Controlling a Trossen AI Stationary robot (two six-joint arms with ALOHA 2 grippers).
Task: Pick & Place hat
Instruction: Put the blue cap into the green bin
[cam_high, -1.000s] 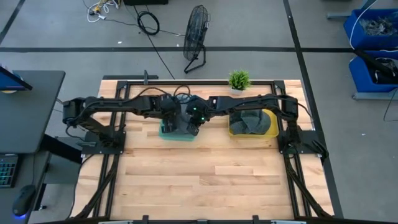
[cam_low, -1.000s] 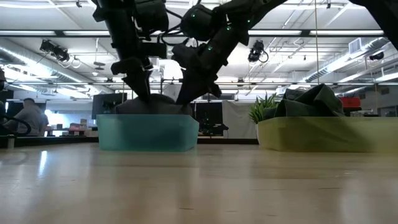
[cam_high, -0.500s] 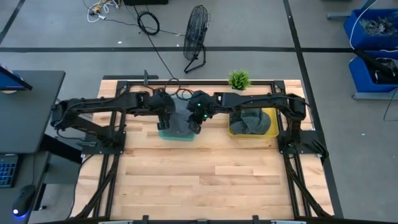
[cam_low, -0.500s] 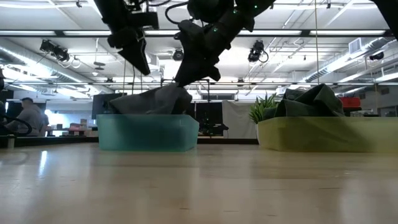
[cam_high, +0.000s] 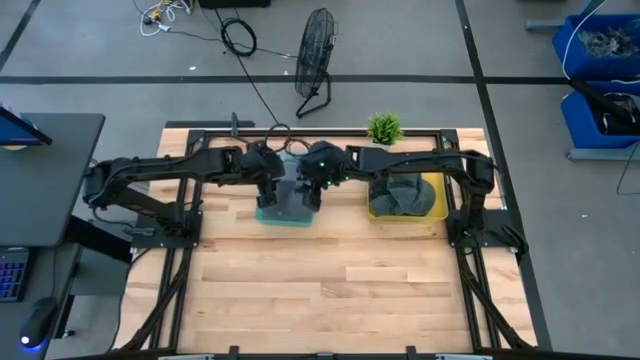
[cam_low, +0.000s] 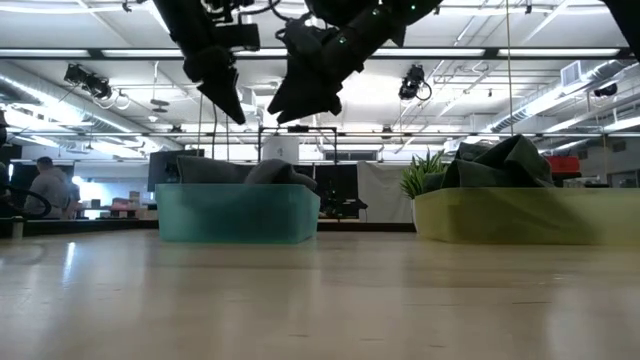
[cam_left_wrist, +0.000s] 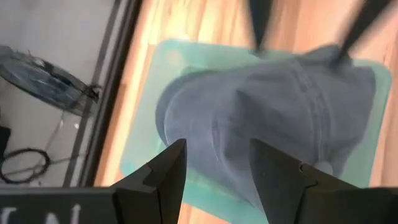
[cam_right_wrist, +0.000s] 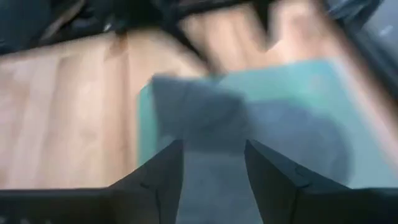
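Hat (cam_left_wrist: 273, 118) released, both tools raised

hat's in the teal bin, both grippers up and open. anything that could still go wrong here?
Two things, both modest:
1. The grey hat fills the teal bin and humps above its rim in the low view, so it may slump out or unfold.
2. The left gripper and right gripper hang close together above the bin; retracting together, they might clip each other.
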